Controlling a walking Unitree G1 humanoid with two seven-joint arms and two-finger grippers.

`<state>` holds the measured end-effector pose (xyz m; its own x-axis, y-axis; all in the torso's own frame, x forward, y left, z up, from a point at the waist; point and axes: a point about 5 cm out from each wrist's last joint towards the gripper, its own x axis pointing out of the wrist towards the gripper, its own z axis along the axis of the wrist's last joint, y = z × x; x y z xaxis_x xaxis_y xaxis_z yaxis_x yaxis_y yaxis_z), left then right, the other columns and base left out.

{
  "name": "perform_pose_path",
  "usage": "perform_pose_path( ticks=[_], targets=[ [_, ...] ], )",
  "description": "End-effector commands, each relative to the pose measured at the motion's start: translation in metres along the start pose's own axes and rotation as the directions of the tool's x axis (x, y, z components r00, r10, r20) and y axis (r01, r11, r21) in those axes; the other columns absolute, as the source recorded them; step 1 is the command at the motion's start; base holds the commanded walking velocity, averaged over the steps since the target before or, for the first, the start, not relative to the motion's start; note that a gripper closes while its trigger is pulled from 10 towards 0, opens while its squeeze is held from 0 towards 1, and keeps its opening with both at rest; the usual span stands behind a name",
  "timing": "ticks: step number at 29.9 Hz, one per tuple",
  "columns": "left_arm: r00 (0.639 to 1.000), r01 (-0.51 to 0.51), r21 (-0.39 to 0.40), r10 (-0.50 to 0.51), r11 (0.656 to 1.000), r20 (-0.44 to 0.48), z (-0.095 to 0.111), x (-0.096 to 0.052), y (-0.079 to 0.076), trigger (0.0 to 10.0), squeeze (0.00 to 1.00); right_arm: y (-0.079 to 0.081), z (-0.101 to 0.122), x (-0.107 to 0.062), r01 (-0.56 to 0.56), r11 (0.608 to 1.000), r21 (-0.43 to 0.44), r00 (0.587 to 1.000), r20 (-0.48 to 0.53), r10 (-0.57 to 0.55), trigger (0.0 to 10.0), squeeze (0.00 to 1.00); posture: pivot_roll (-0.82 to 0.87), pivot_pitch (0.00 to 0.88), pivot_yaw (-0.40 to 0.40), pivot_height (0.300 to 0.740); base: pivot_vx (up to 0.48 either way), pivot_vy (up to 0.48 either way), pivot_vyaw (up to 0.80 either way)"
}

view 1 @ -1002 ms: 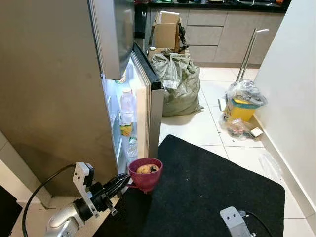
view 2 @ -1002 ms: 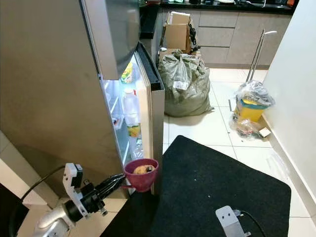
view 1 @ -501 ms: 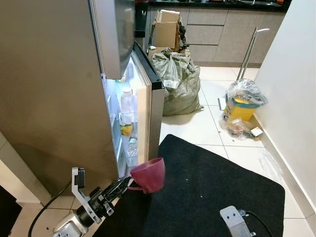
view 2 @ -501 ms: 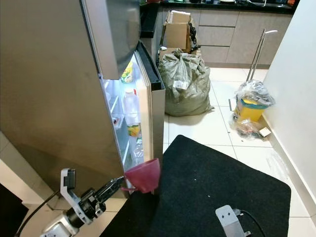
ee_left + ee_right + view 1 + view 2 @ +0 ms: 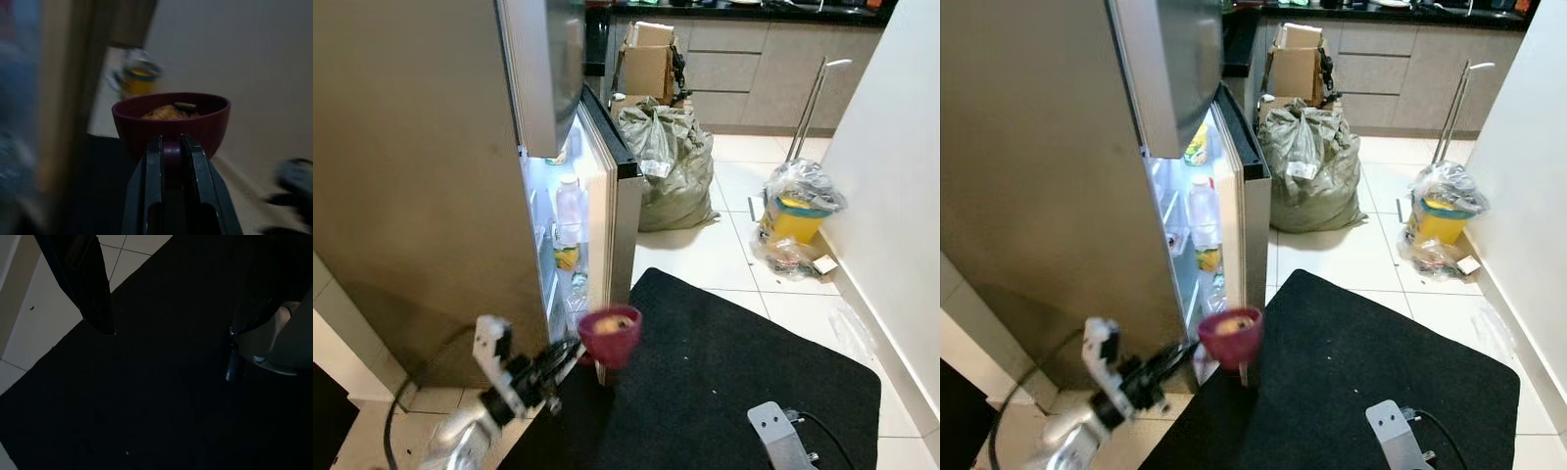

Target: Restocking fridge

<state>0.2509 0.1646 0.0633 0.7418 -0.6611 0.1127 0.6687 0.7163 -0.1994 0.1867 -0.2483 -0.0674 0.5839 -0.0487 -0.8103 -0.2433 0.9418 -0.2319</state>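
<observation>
- Right now your left claw (image 5: 168, 147) pinches the handle of a dark red cup (image 5: 610, 335), both fingers pressed flat against it, as the left wrist view shows.
- Cup sits upright with food (image 5: 166, 111) inside, held in the air just beside the edge of the open fridge door (image 5: 612, 211), above the black mat (image 5: 734, 362).
- Fridge interior (image 5: 558, 230) is lit; a bottle (image 5: 570, 206) stands on a door shelf, other items below it.
- Likely step: carrying the cup round the door edge and onto a shelf.
- Keep the cup level; a handle grip lets it swing, so move slowly and avoid wrist roll.
- Clear the door edge first, then go inward; the gap looks narrow.
- Pick a bare shelf spot away from the bottle before you lower.
- Right claw (image 5: 168, 333) hangs idle over the mat, fingers spread apart.
</observation>
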Motion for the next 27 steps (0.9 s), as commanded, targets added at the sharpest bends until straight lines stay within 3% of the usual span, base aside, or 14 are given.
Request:
perform_pose_path(
  ticks=[1, 6, 13, 24, 27],
  targets=[
    [1.0, -0.01, 0.034, 0.009, 0.999, 0.008, 0.001, 0.002, 0.0, 10.0, 0.0, -0.001, -0.001, 0.0, 0.002, 1.0, 0.013, 1.0, -0.001, -0.002, 10.0, 0.0, -0.04, 0.035, -0.015, 0.74, 0.0, 0.0, 0.0],
    [1.0, -0.022, 0.143, 0.019, 0.989, 0.024, 0.004, 0.008, -0.002, 10.0, 0.0, -0.001, -0.001, 0.0, 0.004, 1.0, 0.014, 1.0, 0.0, -0.004, 10.0, 0.0, -0.05, 0.033, -0.015, 0.74, 0.0, 0.0, 0.0],
    [0.998, -0.044, 0.231, 0.033, 0.972, 0.052, 0.005, 0.013, -0.003, 10.0, 0.0, -0.002, 0.0, 0.0, 0.01, 1.0, 0.013, 1.0, 0.004, -0.01, 10.0, 0.0, -0.05, 0.034, -0.015, 0.74, 0.0, 0.0, 0.0],
    [0.999, -0.048, 0.189, 0.044, 0.981, 0.024, -0.004, 0.011, -0.003, 10.0, 0.0, -0.008, 0.028, 0.003, 0.02, 0.999, -0.032, 0.994, 0.105, -0.016, 10.0, 0.0, -0.04, 0.038, -0.01, 0.74, 0.0, 0.0, 0.0],
    [0.999, -0.051, 0.159, 0.05, 0.986, 0.015, -0.008, 0.011, -0.004, 10.0, 0.0, -0.01, 0.053, 0.004, 0.006, 0.998, -0.059, 0.981, 0.194, 0.005, 10.0, 0.0, -0.04, 0.038, -0.01, 0.74, 0.0, 0.0, 0.0]
  ],
)
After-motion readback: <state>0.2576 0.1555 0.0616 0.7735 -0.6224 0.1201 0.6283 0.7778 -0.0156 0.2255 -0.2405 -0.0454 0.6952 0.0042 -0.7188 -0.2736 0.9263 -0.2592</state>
